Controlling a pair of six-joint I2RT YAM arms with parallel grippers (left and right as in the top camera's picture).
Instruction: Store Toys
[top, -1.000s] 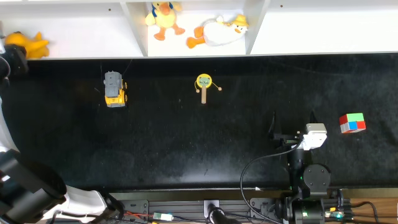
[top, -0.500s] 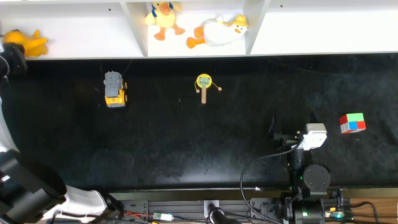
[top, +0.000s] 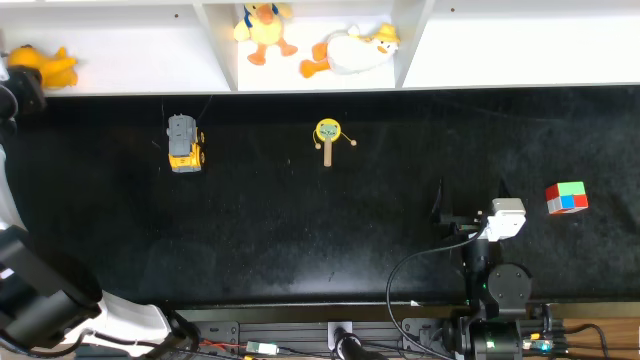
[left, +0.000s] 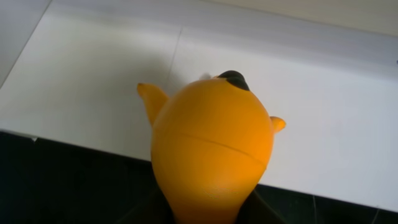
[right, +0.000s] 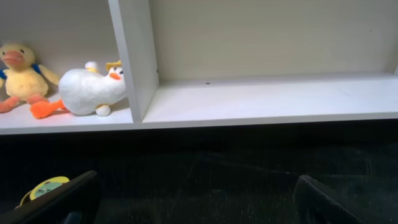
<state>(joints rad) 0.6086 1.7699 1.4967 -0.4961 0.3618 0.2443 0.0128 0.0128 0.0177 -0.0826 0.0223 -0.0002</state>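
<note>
Top view: white shelf (top: 500, 50) has three compartments. The middle one holds a yellow duck plush (top: 263, 27) and a white duck plush (top: 348, 50) lying beside it. The left gripper (top: 24, 88) is at the shelf's left compartment, jaws clamped on an orange toy (top: 42, 68) over that compartment's floor; can't tell if it touches down. The right gripper (right: 199, 214) is on the black mat (top: 300, 240) in front of the shelf's right compartment, jaws wide, nothing between them. A toy truck (top: 183, 143), rattle drum (top: 327, 133) and colour cube (top: 566, 198) lie on the mat in front of the shelf.
</note>
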